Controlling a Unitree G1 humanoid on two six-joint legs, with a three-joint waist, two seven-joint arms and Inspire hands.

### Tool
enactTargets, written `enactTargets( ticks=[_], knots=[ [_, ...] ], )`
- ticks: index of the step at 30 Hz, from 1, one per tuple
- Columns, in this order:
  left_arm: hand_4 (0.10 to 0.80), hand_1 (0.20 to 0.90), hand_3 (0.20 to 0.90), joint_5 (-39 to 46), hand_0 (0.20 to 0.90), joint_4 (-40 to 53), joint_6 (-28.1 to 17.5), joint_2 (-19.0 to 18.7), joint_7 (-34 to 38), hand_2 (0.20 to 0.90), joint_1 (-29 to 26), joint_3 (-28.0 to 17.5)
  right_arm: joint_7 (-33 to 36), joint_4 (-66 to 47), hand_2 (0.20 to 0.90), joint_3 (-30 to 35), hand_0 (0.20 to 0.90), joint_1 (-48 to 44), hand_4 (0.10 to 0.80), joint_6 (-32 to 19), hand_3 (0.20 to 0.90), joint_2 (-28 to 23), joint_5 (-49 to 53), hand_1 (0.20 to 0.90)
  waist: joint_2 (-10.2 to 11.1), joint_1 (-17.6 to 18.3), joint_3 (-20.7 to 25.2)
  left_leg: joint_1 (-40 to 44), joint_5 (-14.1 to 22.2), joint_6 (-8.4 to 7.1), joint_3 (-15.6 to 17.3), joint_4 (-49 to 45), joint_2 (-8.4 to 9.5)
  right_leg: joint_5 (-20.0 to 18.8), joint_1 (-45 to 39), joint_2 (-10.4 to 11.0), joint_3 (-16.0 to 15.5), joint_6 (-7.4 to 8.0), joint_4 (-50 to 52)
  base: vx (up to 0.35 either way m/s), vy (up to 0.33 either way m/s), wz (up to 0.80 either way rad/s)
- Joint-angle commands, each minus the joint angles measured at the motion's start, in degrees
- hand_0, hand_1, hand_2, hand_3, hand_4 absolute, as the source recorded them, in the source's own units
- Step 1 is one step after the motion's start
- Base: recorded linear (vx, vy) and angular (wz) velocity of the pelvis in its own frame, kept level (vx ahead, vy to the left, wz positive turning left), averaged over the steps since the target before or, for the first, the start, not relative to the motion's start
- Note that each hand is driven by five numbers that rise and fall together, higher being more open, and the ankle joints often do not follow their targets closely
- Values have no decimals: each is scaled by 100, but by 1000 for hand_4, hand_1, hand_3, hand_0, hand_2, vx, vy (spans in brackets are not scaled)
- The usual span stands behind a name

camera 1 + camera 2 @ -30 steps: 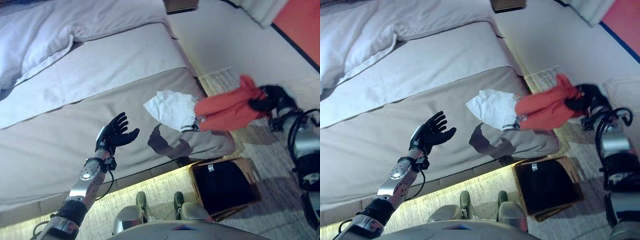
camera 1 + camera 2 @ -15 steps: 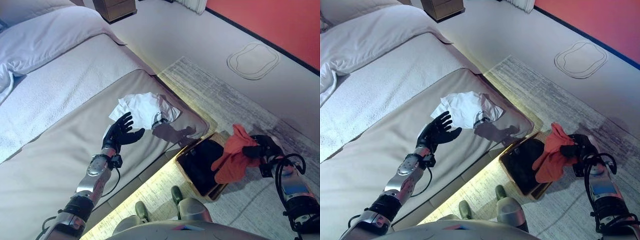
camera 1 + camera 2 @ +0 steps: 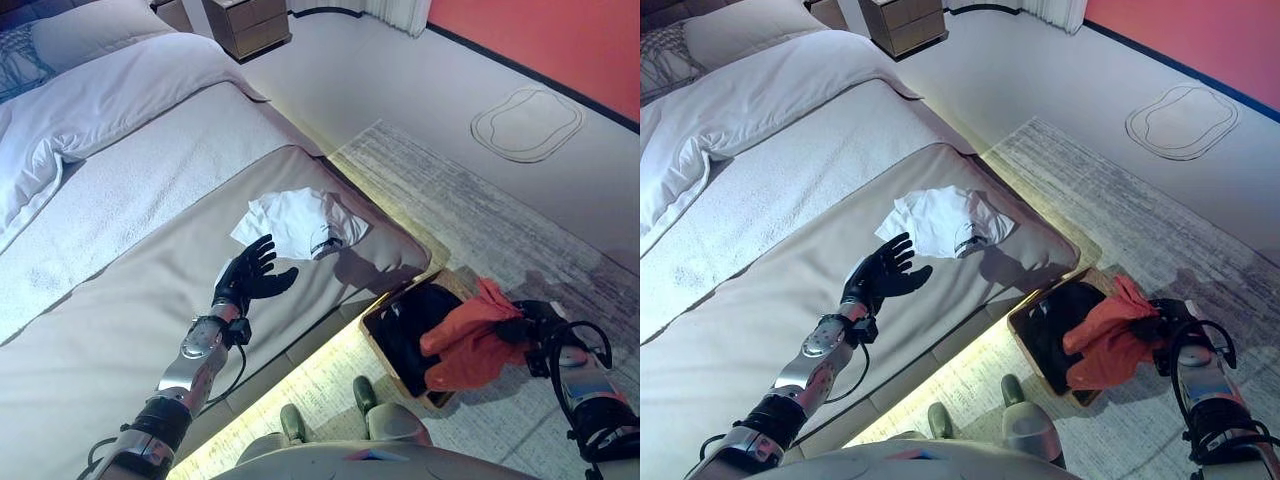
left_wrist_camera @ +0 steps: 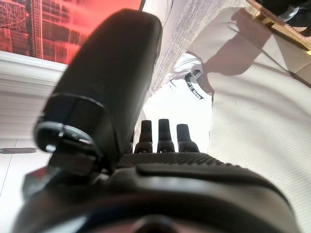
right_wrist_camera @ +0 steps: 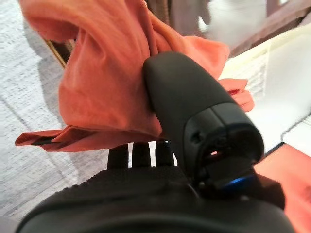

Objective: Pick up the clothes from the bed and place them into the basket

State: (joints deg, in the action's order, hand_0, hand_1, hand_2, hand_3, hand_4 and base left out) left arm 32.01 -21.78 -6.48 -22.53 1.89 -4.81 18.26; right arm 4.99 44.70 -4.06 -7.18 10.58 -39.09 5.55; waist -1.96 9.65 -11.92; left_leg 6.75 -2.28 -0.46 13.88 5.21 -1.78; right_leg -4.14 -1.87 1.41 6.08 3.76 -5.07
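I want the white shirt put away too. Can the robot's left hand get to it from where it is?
Probably yes. The left hand is open above the bed, beside the white shirt, with only bare blanket between them.

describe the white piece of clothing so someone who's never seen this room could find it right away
Start at the bed that fills the left side of the head views and go to its near corner, the one by the basket on the floor. The white garment lies crumpled there on the beige cover, just beyond the open left hand. It is the only loose clothing on the bed; the orange garment hangs from the right hand over the basket.
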Motion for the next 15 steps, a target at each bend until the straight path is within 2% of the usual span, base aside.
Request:
enactTargets(
  ticks=[1,6,12,13,14,15],
  knots=[
    [800,900,900,35,900,94,-648,-113,-138,900,-522,104,393,302,300,41,300,-985,100,-451,200,-401,-203,300,-108,-159,12,-180,870,94,-36,-556,55,323,458,127,-339,139,733,-42,-2,-1],
    [800,900,900,61,900,213,-712,-154,-166,900,-523,61,534,385,300,29,300,-1016,100,-567,200,-469,-316,300,-316,-105,-89,-164,845,88,-7,-516,94,322,469,155,-333,144,701,-19,0,0],
    [800,900,900,104,900,230,-744,-141,-251,900,-488,46,544,440,300,82,300,-1069,100,-621,200,-626,-483,300,-442,-76,-124,-150,837,75,4,-473,119,319,450,178,-308,162,640,0,0,0],
    [800,900,900,103,900,219,-766,-126,-265,900,-491,55,550,470,467,82,467,-1092,295,-595,395,-648,-500,467,-452,-76,-125,-151,831,71,3,-456,121,317,446,180,-301,164,621,0,0,0],
    [800,900,900,95,900,228,-776,-118,-266,900,-494,67,572,503,768,73,768,-1115,646,-564,746,-661,-520,768,-459,-79,-124,-145,828,68,-5,-441,121,317,440,181,-296,165,608,0,0,0],
    [800,900,900,86,900,212,-811,-109,-269,900,-498,83,599,563,900,59,900,-1158,800,-550,900,-675,-531,900,-468,-85,-119,-140,813,60,-17,-412,118,314,438,179,-291,165,595,0,0,0]
  ],
)
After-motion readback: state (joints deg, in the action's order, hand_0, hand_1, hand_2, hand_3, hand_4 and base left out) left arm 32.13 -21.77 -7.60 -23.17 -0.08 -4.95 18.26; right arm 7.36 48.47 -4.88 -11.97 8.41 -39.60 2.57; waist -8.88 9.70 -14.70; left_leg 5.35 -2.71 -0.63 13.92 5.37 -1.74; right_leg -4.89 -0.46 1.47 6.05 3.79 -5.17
